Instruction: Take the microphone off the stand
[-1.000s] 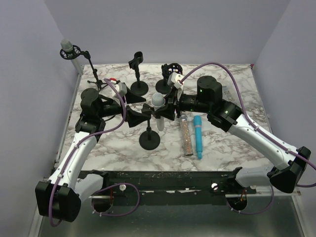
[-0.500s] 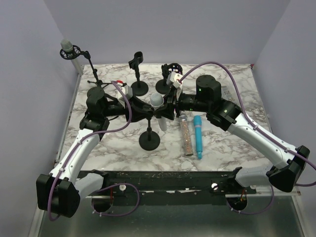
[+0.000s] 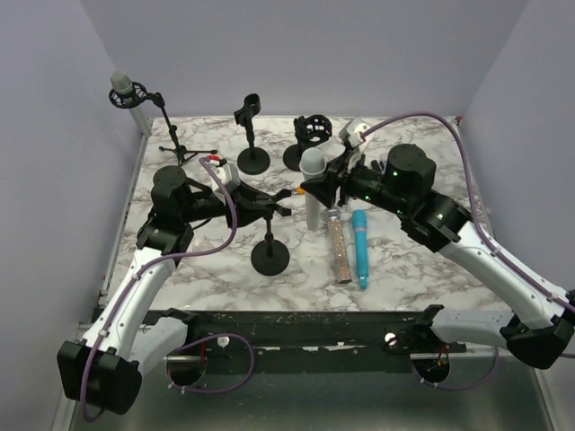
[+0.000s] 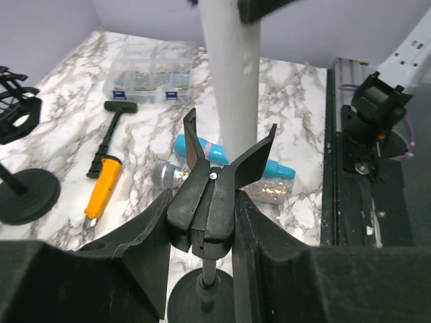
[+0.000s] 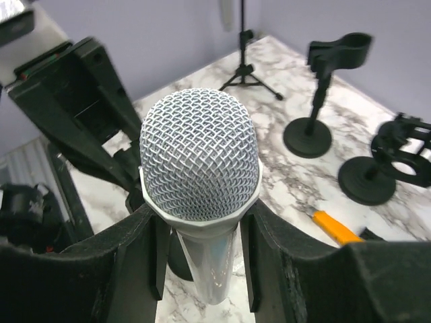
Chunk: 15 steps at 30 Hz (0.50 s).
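Silver microphone point(image 5: 200, 151) is clamped upright in the right gripper point(image 5: 202, 262). The fingers point(image 5: 145, 262) pinch the body just under the mesh head. It sits out of the stand clip point(image 4: 214, 202), just right of it and not seated between the prongs.

Left gripper point(image 4: 202, 232) is closed on the stand clip, with pads pressed on both of its sides. The pole runs down to the stand base point(image 3: 269, 260) on the marble table point(image 3: 431, 148).

Nearby:
- Glitter microphone point(image 3: 340, 251) and blue microphone point(image 3: 359, 244) lie side by side just right of the base, below the held microphone.
- Orange-handled tool point(image 4: 101, 190) lies flat behind the clip.
- Clear parts box point(image 4: 151, 70) is further out.
- Second clip stand point(image 3: 251, 135) and shock-mount stand point(image 3: 311, 135) are at the far edge.
- Tripod stand point(image 3: 135, 94) is at the far-left corner.
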Each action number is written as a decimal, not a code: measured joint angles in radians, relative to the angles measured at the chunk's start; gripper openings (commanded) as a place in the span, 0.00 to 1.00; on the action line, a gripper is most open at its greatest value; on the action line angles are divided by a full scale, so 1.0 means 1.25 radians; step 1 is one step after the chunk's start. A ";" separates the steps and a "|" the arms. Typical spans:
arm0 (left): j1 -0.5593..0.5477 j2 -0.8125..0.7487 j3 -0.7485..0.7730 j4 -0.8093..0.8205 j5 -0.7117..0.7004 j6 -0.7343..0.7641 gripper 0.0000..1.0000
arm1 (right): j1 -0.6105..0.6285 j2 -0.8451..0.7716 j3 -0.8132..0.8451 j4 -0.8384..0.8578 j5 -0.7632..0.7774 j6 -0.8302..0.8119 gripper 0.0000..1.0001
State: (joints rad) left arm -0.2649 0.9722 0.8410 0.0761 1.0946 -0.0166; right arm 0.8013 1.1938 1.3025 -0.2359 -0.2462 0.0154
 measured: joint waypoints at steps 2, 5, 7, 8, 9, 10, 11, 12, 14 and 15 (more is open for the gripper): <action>-0.003 -0.023 -0.007 -0.010 -0.034 0.008 0.00 | 0.000 -0.042 -0.008 -0.007 0.064 0.026 0.01; -0.005 -0.076 -0.028 -0.016 -0.117 0.017 0.00 | -0.002 -0.097 -0.036 -0.021 0.145 0.075 0.01; -0.010 -0.119 -0.050 -0.012 -0.192 0.016 0.00 | -0.002 -0.117 -0.067 -0.038 0.180 0.118 0.01; -0.012 -0.136 -0.062 -0.008 -0.229 0.016 0.00 | -0.002 -0.117 -0.085 -0.047 0.191 0.139 0.01; -0.021 -0.160 -0.081 0.000 -0.294 0.013 0.00 | -0.002 -0.107 -0.115 -0.067 0.207 0.183 0.01; -0.031 -0.175 -0.093 0.004 -0.338 0.013 0.00 | -0.002 -0.107 -0.115 -0.067 0.207 0.183 0.01; -0.048 -0.188 -0.107 0.010 -0.412 0.013 0.00 | -0.002 -0.088 -0.128 -0.079 0.211 0.209 0.01; -0.062 -0.192 -0.114 0.013 -0.454 0.013 0.00 | -0.002 -0.064 -0.140 -0.089 0.213 0.233 0.01; -0.104 -0.194 -0.126 0.026 -0.561 0.014 0.00 | -0.002 0.004 -0.153 -0.116 0.213 0.280 0.01; -0.121 -0.194 -0.127 0.028 -0.617 0.014 0.00 | -0.002 0.045 -0.153 -0.131 0.213 0.299 0.01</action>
State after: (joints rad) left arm -0.4168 0.7296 0.6819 0.1116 0.3229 0.0006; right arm 0.7982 1.2499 1.1114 -0.3992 0.0196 0.3897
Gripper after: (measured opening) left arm 0.362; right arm 0.474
